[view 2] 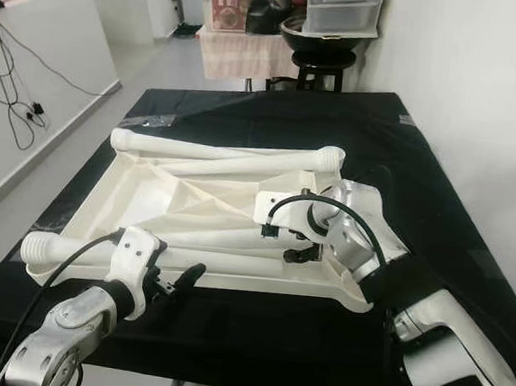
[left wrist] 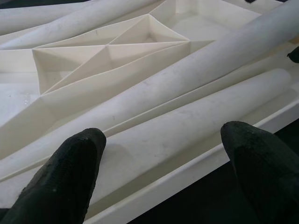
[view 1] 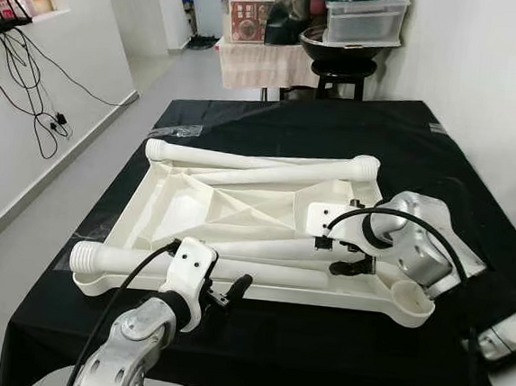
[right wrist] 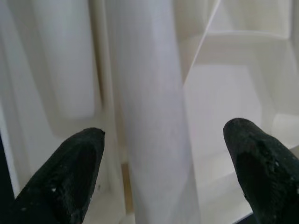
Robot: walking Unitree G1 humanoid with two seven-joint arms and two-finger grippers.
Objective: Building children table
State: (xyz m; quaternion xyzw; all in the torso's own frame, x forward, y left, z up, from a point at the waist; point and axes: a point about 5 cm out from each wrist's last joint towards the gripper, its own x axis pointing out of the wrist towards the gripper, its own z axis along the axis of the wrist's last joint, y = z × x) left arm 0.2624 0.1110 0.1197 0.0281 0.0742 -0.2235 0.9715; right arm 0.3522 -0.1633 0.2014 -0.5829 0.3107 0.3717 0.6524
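A white plastic table top (view 1: 177,206) lies upside down on the black-covered table (view 1: 316,352). Several white legs lie loose in it: one along the far rim (view 1: 261,160), one along the near rim (view 1: 135,260), and one across the middle (view 1: 262,246). My left gripper (view 1: 231,292) hovers at the near rim, open, its fingertips either side of the near leg (left wrist: 187,126) without touching it. My right gripper (view 1: 335,257) is inside the tray's right part, open over the middle leg (right wrist: 149,116), which runs between its fingers (right wrist: 81,158).
Behind the table stands a dark stool (view 1: 343,72) with a bowl and plastic boxes, and a cloth-draped shelf (view 1: 256,62). Cables (view 1: 41,93) hang on the left wall. A white wall runs close along the right. A clear plastic scrap (view 1: 178,130) lies at the far left.
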